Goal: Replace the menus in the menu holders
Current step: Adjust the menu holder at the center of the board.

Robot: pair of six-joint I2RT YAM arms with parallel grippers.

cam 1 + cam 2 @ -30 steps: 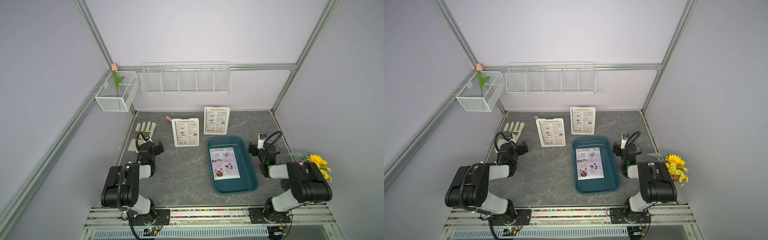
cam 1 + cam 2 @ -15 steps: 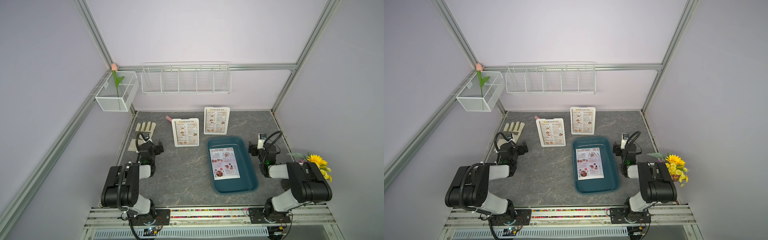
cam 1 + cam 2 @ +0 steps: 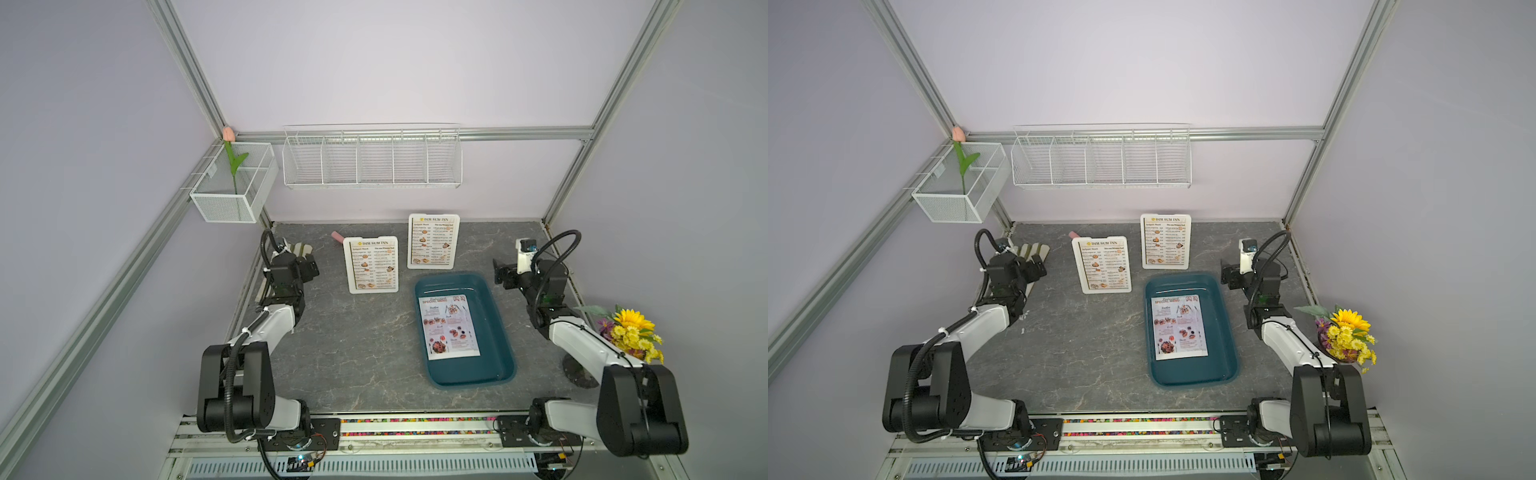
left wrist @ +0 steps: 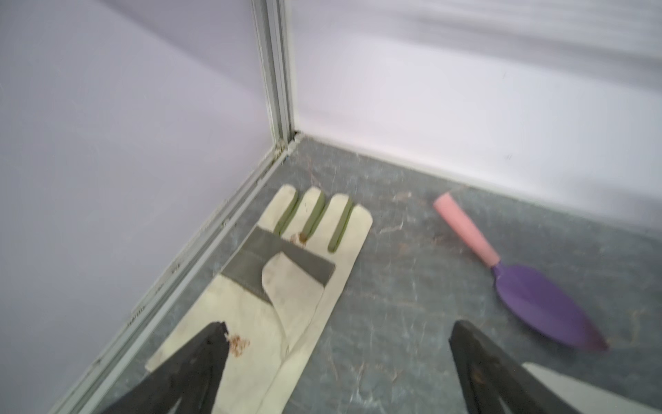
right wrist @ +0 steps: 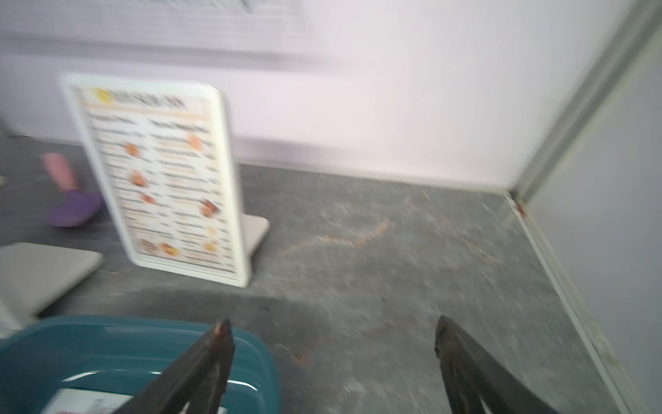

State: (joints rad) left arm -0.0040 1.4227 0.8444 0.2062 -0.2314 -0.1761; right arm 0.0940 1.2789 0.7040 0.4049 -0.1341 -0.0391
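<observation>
Claws stood spread, empty: my left claw [image 4: 338, 326] well apart from the tray [image 3: 465, 370], my right claw [image 5: 333, 322] near it.

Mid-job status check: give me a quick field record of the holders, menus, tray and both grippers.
near holder: upright, holds DIM SUM INN menu
far holder: upright, holds second DIM SUM INN menu
teal tray: holds SPECIAL MENU sheet, flat; stack count unclear
left gripper: open, empty, above glove
right gripper: open, empty, at tray's far corner
</observation>
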